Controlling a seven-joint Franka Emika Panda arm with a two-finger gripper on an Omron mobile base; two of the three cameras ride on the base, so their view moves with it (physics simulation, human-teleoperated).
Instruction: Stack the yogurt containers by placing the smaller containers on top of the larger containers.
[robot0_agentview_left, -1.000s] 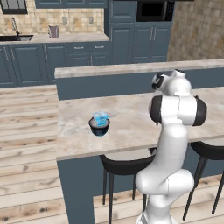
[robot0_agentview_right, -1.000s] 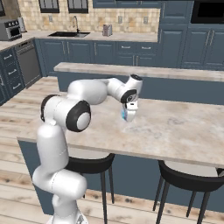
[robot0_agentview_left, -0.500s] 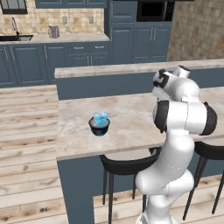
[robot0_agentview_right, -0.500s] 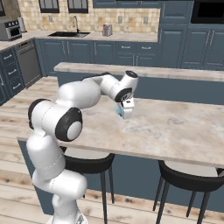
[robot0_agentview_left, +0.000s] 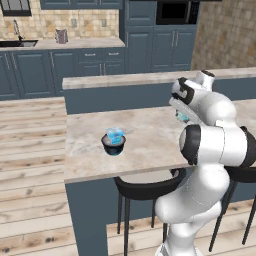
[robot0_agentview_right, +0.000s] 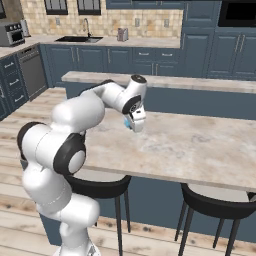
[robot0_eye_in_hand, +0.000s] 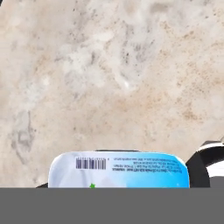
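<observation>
A: Containers first. Dark tub (robot0_agentview_left: 113, 145) sits on the island counter (robot0_agentview_left: 145, 135), left part of the slab, well apart from the arm. A small light-blue cup (robot0_agentview_left: 114, 134) sits in its top, upright. Contents of either not readable.

B: Second blue cup?

A: At the hand. In the hand view a light-blue cup (robot0_eye_in_hand: 119, 170) with a barcode and small print lies along the bottom edge, bare speckled stone beyond it. From the right base camera a bit of blue (robot0_agentview_right: 128, 122) peeks out beside the gripper (robot0_agentview_right: 136, 125), low over the counter. Whether it touches the stone, cannot tell.

B: Pincer state?

A: Jaws part-way apart, closed against the cup's sides as far as the views allow; the fingertips themselves are hidden.

B: Arm pose?

A: Folded tight. Shoulder and elbow bulk close to the base, forearm reaching over the counter's near half, wrist bent so the hand points down.
</observation>
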